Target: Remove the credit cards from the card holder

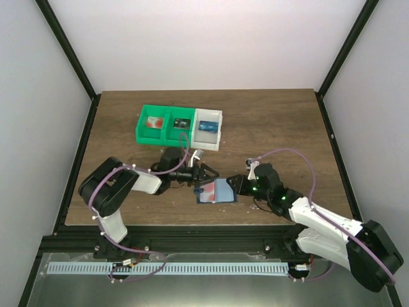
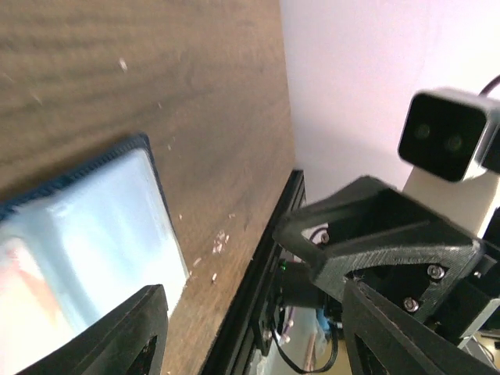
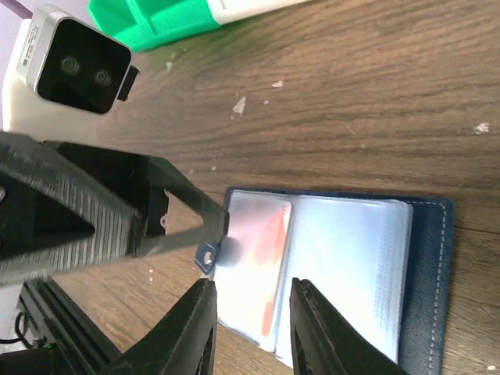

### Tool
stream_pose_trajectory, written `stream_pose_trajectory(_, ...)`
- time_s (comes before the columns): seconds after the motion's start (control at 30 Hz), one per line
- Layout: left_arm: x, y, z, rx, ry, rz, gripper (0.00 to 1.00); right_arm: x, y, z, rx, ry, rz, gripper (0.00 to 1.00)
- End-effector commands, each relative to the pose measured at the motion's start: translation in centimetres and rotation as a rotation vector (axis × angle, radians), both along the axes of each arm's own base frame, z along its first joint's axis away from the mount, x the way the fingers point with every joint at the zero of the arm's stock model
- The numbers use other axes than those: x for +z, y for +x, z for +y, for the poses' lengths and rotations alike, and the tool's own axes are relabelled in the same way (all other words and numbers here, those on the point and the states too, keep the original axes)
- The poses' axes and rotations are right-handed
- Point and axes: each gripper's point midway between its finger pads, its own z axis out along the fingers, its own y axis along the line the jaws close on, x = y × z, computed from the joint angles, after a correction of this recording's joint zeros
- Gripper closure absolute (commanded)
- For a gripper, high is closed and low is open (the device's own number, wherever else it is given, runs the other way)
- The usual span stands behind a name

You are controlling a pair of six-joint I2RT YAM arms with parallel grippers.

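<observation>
The card holder (image 1: 217, 191) lies open on the table between my two arms, dark navy with pale blue pockets (image 3: 344, 266). A whitish-pink credit card (image 3: 262, 230) with red marks shows through its left pocket. My right gripper (image 3: 251, 328) hovers over the holder's right edge, jaws a little apart, with nothing pinched between them. My left gripper (image 2: 250, 344) is open wide at the holder's far end. One of its fingers (image 3: 183, 207) is above the holder's edge beside a small snap tab (image 3: 205, 254). In the left wrist view the holder's pale pocket (image 2: 86, 234) fills the lower left.
A green bin (image 1: 163, 125) and a white bin (image 1: 208, 128) stand side by side behind the holder, each with a card-like item inside. The table's near edge and black frame rail (image 2: 258, 297) run close to the holder.
</observation>
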Motion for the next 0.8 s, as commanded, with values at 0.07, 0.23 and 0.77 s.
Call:
stream_pose_trajectory(0.07,0.6,1.8,3.3,0.086,0.041,-0.09,0.37,2.1,-0.2,1.1,0.044,0.062,-0.035,0.71)
stream_pose_trajectory(0.23,-1.8,2.0,4.6,0.104,0.166,-0.086,0.31,0.8,-0.6,2.9,0.127,0.051,0.009,0.71)
stream_pose_trajectory(0.77,-4.9,2.3,5.3,0.116,0.266,-0.068,0.29,-6.5,-1.1,2.6,0.131,-0.132,0.19,0.77)
